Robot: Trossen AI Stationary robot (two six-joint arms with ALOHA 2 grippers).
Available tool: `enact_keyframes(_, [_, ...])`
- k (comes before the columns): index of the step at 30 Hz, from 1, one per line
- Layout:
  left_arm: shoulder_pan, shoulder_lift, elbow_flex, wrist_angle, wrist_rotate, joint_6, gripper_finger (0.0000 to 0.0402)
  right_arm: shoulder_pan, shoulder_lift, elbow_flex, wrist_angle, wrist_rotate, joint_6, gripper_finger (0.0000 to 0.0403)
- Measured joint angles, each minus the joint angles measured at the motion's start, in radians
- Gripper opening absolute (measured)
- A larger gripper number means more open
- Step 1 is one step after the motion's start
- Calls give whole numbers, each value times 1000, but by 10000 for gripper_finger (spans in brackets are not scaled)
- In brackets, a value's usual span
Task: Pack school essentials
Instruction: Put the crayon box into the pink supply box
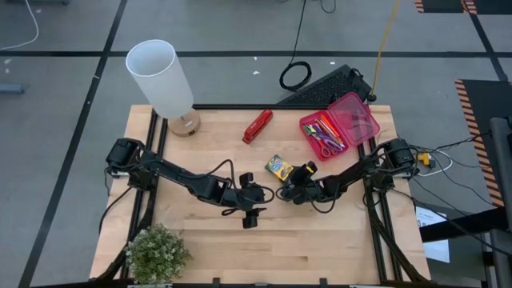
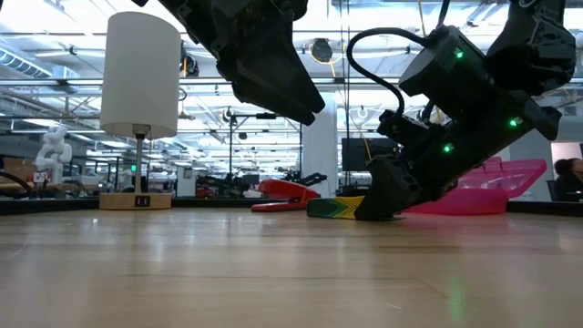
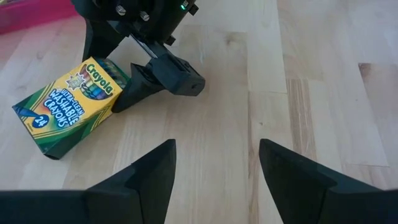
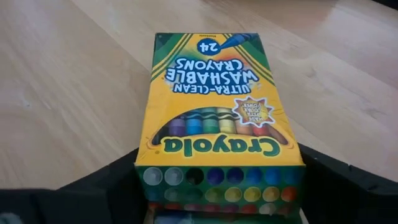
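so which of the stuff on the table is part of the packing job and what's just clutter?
Job:
- crayon box, right gripper closing around its end
- scissors and pens, already in the pink box

Lying about:
- red stapler
- lamp
- plant
- left gripper, open, waiting nearby

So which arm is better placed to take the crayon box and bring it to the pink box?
The right arm. Its tool is already at the crayon box, fingers on both sides of one end, and the pink box is close by. The left tool hangs open, away from it.
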Motion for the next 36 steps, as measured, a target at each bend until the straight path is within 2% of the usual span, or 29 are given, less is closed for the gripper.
enact_keyframes(10, [0,0,0,0,0,0,234,0,-7,0,13,-3,-27,327])
enact_keyframes(21, [0,0,0,-1,0,0,234,-15,-124,-1,-9,-1,-152,327])
enact_keyframes(31, [0,0,0,-2,0,-2,234,-121,-356,-1,-273,8,-227,327])
enact_keyframes(36, [0,0,0,-2,0,-3,234,-194,-462,-2,-412,72,-225,327])
